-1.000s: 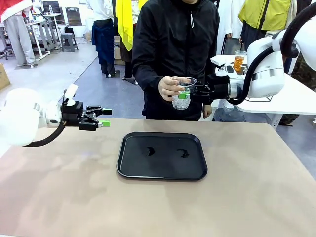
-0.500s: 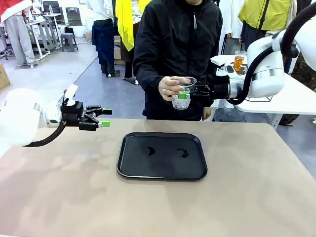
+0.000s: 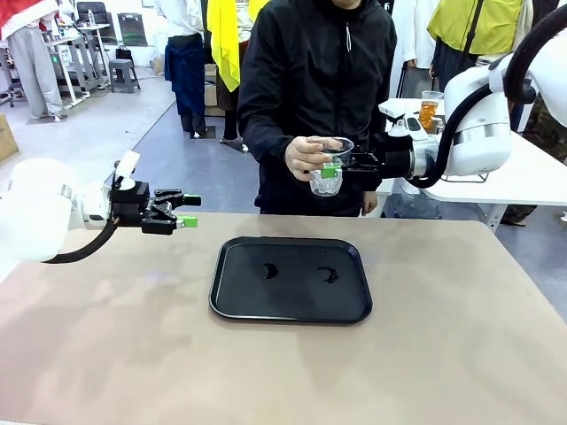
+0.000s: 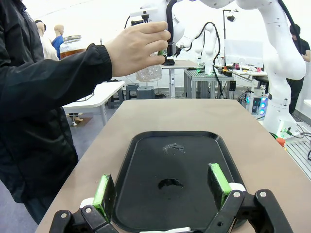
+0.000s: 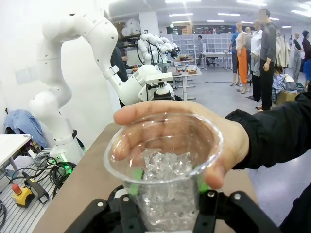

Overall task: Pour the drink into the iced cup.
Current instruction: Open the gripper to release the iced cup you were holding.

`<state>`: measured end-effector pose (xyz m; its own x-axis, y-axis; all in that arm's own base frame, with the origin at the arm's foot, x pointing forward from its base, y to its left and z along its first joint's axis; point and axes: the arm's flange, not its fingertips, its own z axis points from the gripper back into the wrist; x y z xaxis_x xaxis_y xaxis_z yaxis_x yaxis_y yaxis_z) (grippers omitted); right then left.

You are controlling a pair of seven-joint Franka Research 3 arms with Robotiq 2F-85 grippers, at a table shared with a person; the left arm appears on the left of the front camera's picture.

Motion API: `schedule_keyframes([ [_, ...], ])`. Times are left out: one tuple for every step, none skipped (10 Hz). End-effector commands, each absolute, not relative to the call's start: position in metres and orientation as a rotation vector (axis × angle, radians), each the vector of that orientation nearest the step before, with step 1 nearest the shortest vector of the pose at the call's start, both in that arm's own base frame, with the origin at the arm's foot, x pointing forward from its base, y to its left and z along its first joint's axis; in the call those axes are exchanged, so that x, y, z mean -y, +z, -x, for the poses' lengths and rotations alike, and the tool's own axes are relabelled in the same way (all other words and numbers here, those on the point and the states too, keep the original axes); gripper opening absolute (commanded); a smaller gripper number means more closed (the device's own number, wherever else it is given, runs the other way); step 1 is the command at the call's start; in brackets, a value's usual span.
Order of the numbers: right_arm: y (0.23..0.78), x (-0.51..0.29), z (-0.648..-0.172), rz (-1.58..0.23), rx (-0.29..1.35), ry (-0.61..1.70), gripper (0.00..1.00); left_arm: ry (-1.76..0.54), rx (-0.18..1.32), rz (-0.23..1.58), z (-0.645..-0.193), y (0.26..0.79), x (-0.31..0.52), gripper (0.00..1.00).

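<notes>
Almost nothing has moved since a second ago: the iced cup (image 3: 330,168) hangs behind the tray's (image 3: 290,312) far edge, shared between the person's hand (image 3: 307,156) and my right jaws (image 3: 335,168), closed on its thin, slippery-looking wall. My left jaws (image 3: 183,211) wait open left of the tray, empty.

Even, bright indoor light; you had ceiling strip lamps overhead, seen as white bars in the right wrist view. The table (image 3: 461,354) showed only soft, faint shadows. The black tray (image 3: 291,279) carried dull sheen and two small glints. In the left wrist view, the upper background blew out to white, and the near green pads (image 4: 105,195) were slightly soft. In the right wrist view, the cup (image 5: 165,160) rim caught glare; edges bowed from the wide lens. The front view stayed sharp, with no motion blur.
</notes>
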<state>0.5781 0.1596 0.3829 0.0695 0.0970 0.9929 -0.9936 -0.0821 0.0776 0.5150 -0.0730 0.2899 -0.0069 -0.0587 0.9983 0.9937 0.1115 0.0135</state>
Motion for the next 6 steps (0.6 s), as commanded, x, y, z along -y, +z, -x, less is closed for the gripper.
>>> schedule_keyframes([
  [0.383, -0.147, -0.575, -1.279, 1.036, 1.226, 0.91, -1.163, 1.224, 1.072, -0.515, 0.292, 0.074, 1.0],
  [0.382, -0.141, -0.574, -1.277, 1.038, 1.216, 1.0, -1.163, 1.224, 1.072, -0.515, 0.292, 0.074, 1.0],
  [0.382, -0.134, -0.572, -1.278, 1.042, 1.203, 1.0, -1.163, 1.224, 1.072, -0.515, 0.292, 0.074, 1.0],
  [0.381, -0.123, -0.57, -1.263, 1.057, 1.183, 1.0, -1.163, 1.224, 1.072, -0.515, 0.292, 0.074, 1.0],
  [0.381, -0.115, -0.568, -1.257, 1.066, 1.173, 1.0, -1.163, 1.224, 1.072, -0.515, 0.292, 0.074, 1.0],
  [0.378, -0.101, -0.564, -1.243, 1.085, 1.151, 1.0, -1.163, 1.224, 1.072, -0.515, 0.292, 0.074, 1.0],
])
